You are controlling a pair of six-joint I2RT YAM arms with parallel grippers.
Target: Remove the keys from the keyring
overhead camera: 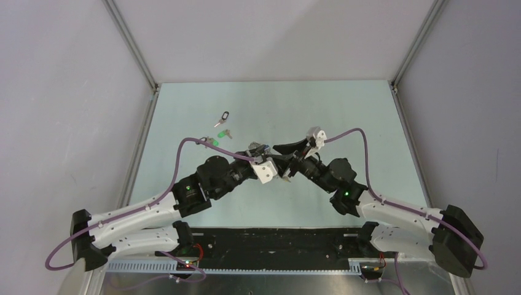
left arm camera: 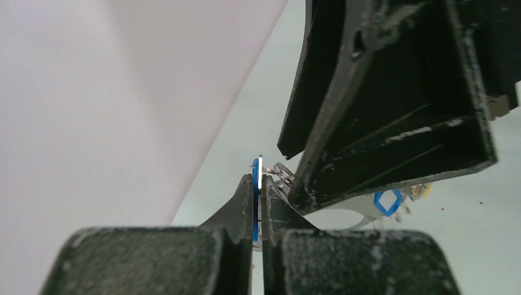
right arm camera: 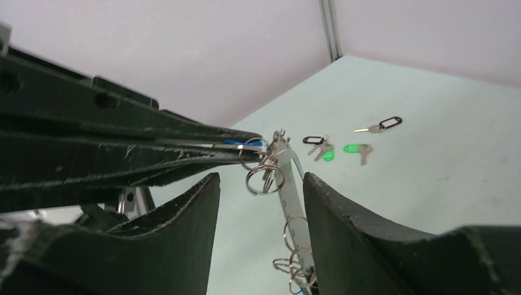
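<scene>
Keyring point(right arm camera: 292, 196) raised (small rings attached); several tagged keys point(right arm camera: 359, 149) lie loose.

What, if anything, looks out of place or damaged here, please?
Nothing stands out. The loose keys lie apart on the table, fitting the task; the left gripper pinches a blue tag and the right gripper is open beside the keyring.
</scene>
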